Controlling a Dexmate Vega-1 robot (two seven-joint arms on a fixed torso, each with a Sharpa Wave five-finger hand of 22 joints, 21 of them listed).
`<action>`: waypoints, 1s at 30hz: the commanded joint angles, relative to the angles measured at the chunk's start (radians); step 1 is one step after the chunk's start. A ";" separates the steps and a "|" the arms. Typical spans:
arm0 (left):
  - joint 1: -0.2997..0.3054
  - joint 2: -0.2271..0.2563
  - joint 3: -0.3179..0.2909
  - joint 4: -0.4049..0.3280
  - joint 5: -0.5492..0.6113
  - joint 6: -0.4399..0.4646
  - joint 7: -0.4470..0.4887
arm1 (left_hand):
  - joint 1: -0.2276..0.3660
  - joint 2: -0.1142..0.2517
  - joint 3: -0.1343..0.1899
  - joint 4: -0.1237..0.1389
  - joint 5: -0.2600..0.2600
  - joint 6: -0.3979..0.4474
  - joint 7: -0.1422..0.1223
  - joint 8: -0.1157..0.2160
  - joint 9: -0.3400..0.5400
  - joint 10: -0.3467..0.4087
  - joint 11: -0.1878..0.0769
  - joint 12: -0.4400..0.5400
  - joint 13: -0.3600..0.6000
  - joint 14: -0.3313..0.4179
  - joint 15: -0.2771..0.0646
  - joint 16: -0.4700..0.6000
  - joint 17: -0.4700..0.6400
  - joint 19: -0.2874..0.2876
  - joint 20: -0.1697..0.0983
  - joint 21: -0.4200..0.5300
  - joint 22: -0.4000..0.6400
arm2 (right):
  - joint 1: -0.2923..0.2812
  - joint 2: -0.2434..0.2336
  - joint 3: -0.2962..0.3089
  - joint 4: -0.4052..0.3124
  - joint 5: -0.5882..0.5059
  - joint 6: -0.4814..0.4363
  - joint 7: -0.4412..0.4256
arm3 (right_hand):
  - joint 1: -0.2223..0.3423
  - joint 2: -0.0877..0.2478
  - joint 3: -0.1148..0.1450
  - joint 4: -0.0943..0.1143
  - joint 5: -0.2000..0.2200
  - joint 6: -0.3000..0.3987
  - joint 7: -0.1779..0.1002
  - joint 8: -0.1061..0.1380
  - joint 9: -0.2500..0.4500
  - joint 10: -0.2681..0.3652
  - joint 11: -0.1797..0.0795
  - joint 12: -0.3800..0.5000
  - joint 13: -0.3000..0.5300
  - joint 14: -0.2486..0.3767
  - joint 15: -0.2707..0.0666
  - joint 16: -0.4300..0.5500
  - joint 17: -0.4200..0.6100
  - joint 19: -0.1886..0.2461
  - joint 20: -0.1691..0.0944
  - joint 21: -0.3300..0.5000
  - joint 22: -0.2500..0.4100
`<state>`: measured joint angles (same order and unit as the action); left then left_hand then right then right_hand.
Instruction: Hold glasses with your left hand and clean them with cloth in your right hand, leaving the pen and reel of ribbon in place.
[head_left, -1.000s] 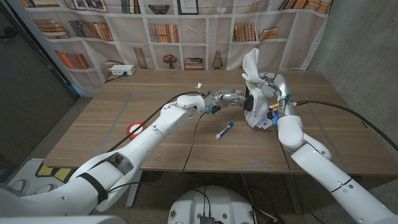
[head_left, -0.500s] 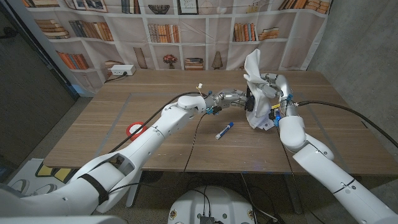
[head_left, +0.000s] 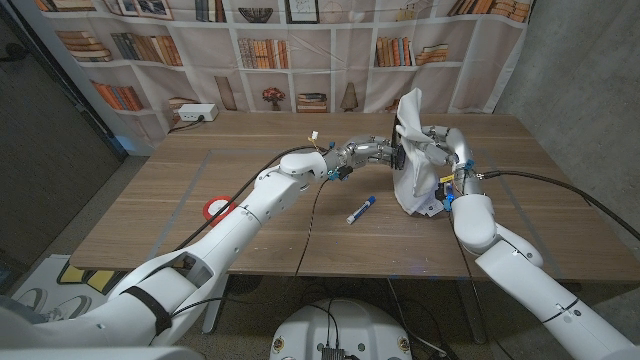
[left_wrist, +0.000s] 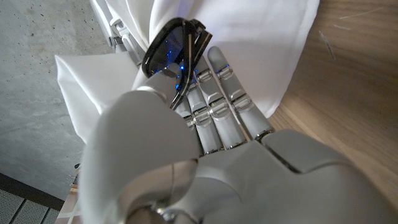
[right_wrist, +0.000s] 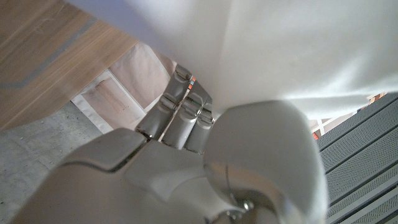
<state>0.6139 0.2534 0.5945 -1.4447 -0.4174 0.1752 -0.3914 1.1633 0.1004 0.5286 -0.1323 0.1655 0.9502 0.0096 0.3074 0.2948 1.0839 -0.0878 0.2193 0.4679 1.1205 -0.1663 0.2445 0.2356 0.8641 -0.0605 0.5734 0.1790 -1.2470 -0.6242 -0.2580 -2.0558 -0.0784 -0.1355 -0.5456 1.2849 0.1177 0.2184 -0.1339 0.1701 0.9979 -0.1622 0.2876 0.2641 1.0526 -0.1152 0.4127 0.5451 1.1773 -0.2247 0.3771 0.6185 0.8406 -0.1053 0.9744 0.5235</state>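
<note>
left hand (head_left: 388, 152) grips the dark-lensed glasses (left_wrist: 173, 45) btwn thumb and fingers (left_wrist: 214, 93), held up above the wooden table (head_left: 150, 200), lenses pressed into the white cloth (head_left: 412, 150). right hand (head_left: 445, 145) is clamped on that cloth, which drapes over it and hangs down to the table. blue-capped pen (head_left: 360, 209) lies on the table just beside the cloth, twd the robot. red ribbon reel (head_left: 217, 208) sits well apart from the pen, on the robot's left.

White power strip (head_left: 196, 115) on table (head_left: 260, 225) (far-left corner); bookshelf backdrop (head_left: 300, 40) behind.
</note>
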 joint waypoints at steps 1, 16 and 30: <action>-0.011 -0.005 0.013 0.020 -0.001 0.007 -0.008 | 0.007 0.001 0.011 0.000 0.007 0.050 0.050 0.002 0.005 0.003 -0.006 0.004 0.002 0.026 -0.021 0.006 0.002 0.003 0.001 0.007 0.005 | 0.014 -0.002 0.003 0.004 0.009 0.016 0.005 | -0.003 0.007 0.007 -0.001 0.007 -0.001 0.004 -0.002 0.004 0.077 -0.070 0.005 0.006 -0.002 0.001 -0.002 0.005 -0.007 -0.124 0.003 0.001; -0.013 -0.002 0.022 0.019 0.006 0.027 -0.019 | 0.005 0.001 0.013 0.001 0.007 0.052 0.050 0.000 0.006 0.003 -0.006 0.002 0.002 0.024 -0.020 0.006 0.003 0.000 0.001 0.010 0.005 | 0.101 0.006 -0.029 0.053 0.003 0.018 0.042 | -0.005 0.007 0.008 -0.001 0.007 0.000 0.004 -0.002 0.003 0.079 -0.070 0.001 0.006 -0.002 0.001 -0.005 0.006 -0.008 -0.124 0.005 -0.003; 0.006 0.022 0.008 -0.020 0.002 0.037 -0.002 | 0.005 0.000 0.016 0.001 0.007 0.051 0.050 -0.001 0.008 0.006 -0.006 0.003 0.003 0.024 -0.022 0.006 0.004 -0.001 0.001 0.012 0.004 | 0.150 0.017 -0.042 0.081 0.006 0.004 0.069 | -0.007 0.006 0.009 -0.001 0.007 -0.001 0.004 -0.003 0.004 0.079 -0.070 -0.002 0.008 -0.002 0.001 -0.007 0.006 -0.010 -0.124 0.008 -0.008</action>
<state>0.6092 0.2608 0.6115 -1.4416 -0.4148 0.2077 -0.4043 1.1631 0.1003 0.5347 -0.1322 0.1651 0.9503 0.0095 0.3028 0.2998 1.0872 -0.0910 0.2189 0.4667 1.1205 -0.1663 0.2445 0.2350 0.8642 -0.0606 0.5807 0.1790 -1.1244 -0.6148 -0.2919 -1.9900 -0.0761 -0.1190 -0.4930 1.2809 0.1214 0.2181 -0.1338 0.1700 0.9979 -0.1621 0.2876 0.2634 1.0526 -0.1152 0.4035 0.5495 1.1773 -0.2247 0.3734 0.6235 0.8352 -0.1000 0.9744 0.5143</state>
